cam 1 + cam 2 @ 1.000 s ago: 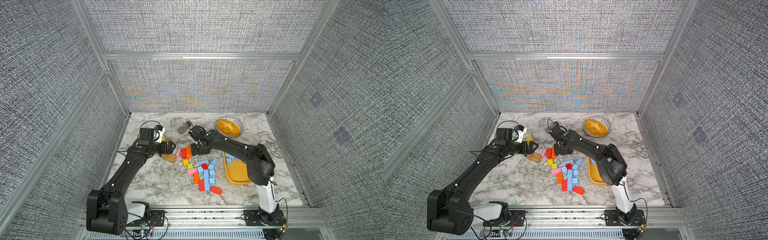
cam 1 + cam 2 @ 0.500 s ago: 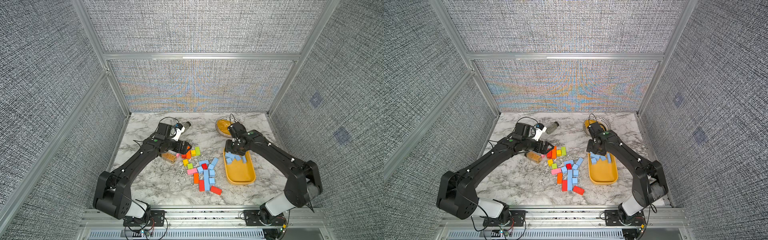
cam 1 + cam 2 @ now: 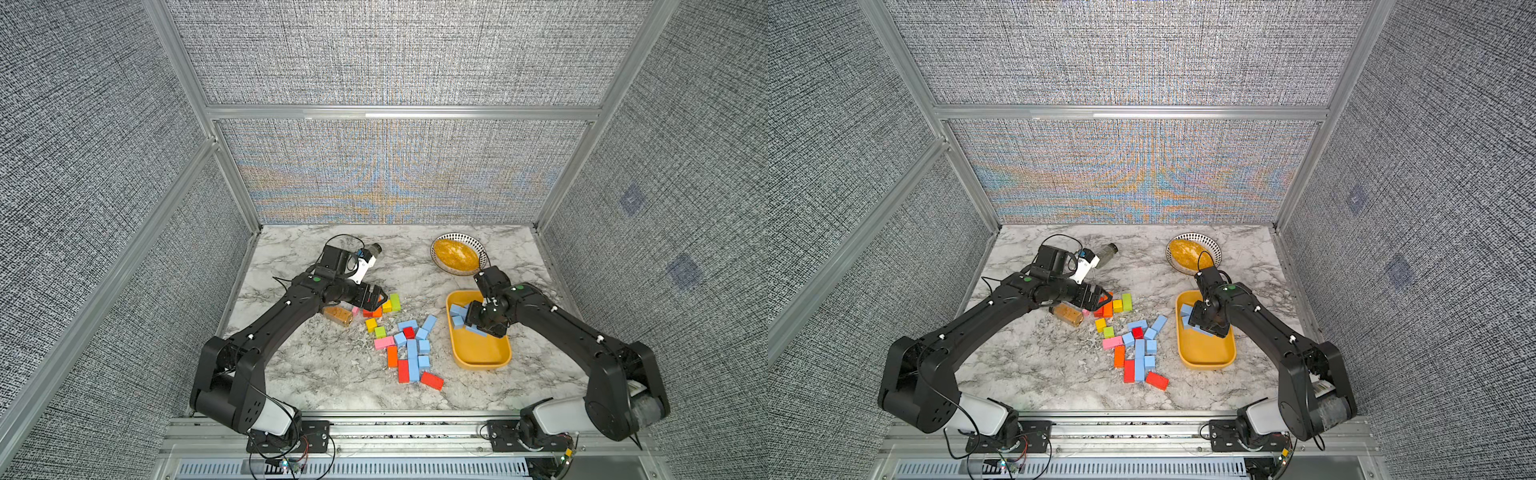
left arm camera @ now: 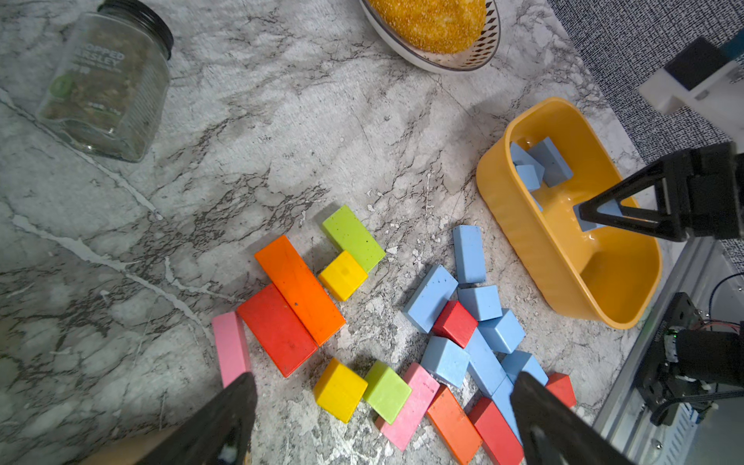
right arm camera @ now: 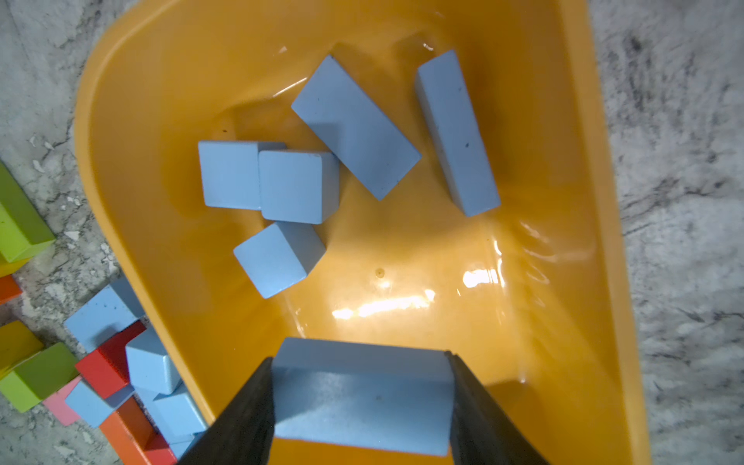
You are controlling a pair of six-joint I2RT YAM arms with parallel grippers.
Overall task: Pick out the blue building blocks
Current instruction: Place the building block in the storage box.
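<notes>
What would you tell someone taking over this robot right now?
Right gripper: shut on a blue block, held over the yellow tray, not yet dropped.
Left gripper: open, empty, hovering over the mixed pile.
Done: five blue blocks lie in the tray.
Left: release the held one, then fetch about eight blue blocks from the pile on the table. Leave the red, orange, yellow, green and pink ones.

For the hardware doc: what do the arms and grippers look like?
The left arm and right arm are matte black with rounded joint housings, white base links and a green dot near each wrist. Black cables loop at the wrists. The left gripper and right gripper are black with tapered fingers.
</notes>
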